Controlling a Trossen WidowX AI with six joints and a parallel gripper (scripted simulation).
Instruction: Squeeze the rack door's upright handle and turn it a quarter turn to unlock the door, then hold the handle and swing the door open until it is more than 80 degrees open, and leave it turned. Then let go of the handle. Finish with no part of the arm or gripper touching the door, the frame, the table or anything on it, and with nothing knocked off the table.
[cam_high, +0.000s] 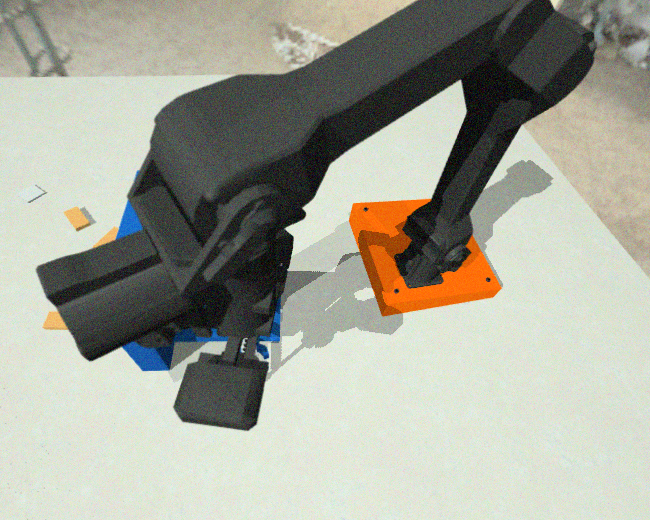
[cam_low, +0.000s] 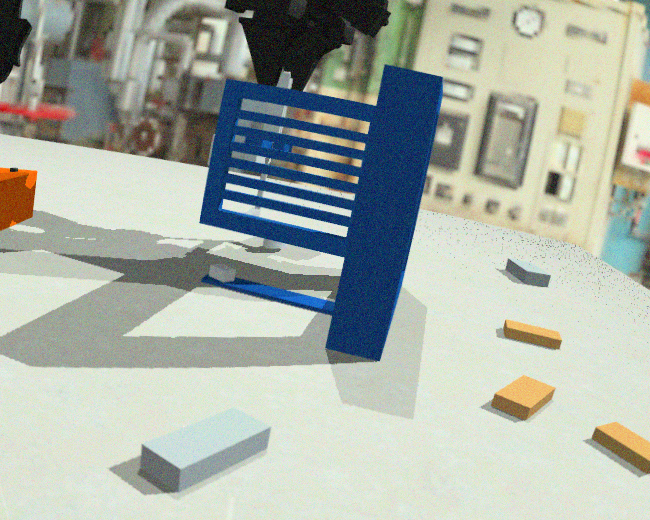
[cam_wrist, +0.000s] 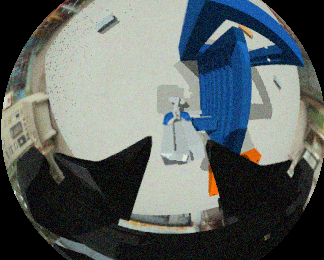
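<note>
The blue slatted door stands swung out at a wide angle from the blue frame; its exact angle is hard to tell. The light grey upright handle stands beside the door in blue brackets. How far it is turned is unclear. My gripper is open, its black fingers on either side of the handle's top, with gaps visible in the wrist view. In the top view the arm hides the fingers and most of the door.
A large grey block, a smaller grey block and orange-tan blocks lie around the frame. A small pale block is at the frame's bottom bar. The orange arm base is on the door's side.
</note>
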